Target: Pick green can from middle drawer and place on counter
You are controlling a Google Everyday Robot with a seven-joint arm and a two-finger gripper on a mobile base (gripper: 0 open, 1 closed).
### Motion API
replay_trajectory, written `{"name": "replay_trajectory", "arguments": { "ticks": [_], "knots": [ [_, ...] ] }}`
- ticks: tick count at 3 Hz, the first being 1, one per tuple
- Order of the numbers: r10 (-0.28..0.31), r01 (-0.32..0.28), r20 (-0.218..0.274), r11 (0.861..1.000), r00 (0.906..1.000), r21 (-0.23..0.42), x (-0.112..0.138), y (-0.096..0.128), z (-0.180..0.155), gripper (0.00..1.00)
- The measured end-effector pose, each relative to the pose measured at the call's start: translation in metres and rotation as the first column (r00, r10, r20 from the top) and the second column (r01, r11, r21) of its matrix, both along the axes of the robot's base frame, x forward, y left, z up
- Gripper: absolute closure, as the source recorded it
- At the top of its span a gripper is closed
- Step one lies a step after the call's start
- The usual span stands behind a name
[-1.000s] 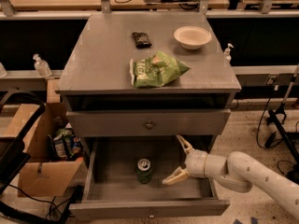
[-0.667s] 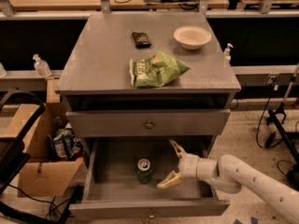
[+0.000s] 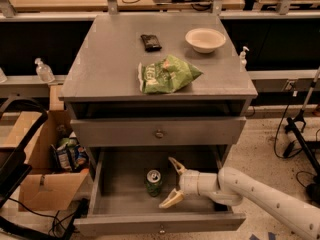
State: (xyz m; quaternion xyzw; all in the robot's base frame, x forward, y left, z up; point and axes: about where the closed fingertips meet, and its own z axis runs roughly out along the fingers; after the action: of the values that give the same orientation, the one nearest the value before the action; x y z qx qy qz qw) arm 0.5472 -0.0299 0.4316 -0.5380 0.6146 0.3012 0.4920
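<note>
Low in the frame, the green can (image 3: 153, 183) stands upright on the floor of the middle drawer (image 3: 120, 184); the gripper (image 3: 168, 182) sits just to its right, fingers spread wide, holding nothing. A sound grasp likely means straddling the can's body evenly below the lid before closing, lest it tip. The counter (image 3: 110, 59) lies at upper centre.

Your gripper (image 3: 166, 182), in the middle drawer (image 3: 122, 181), had curved cream fingers (image 3: 171, 199) (pointed tips); behind them, a rounded white arm (image 3: 260, 198).
</note>
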Motion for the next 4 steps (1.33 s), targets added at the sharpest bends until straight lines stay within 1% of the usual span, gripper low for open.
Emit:
{"name": "replay_trajectory", "arguments": {
  "ticks": [1,2,3,4],
  "knots": [
    [0.063,-0.063,-0.013,0.998,0.9979,0.015,-0.004,0.029,-0.006,0.17],
    [0.101,-0.101,-0.032,0.995,0.9944,0.02,-0.008,0.05,-0.012,0.4],
    [0.118,-0.117,-0.051,0.993,0.9917,0.028,-0.009,0.065,-0.014,0.63],
    [0.102,-0.099,-0.074,0.994,0.9921,0.046,-0.018,0.067,0.017,0.94]
  ]
}}
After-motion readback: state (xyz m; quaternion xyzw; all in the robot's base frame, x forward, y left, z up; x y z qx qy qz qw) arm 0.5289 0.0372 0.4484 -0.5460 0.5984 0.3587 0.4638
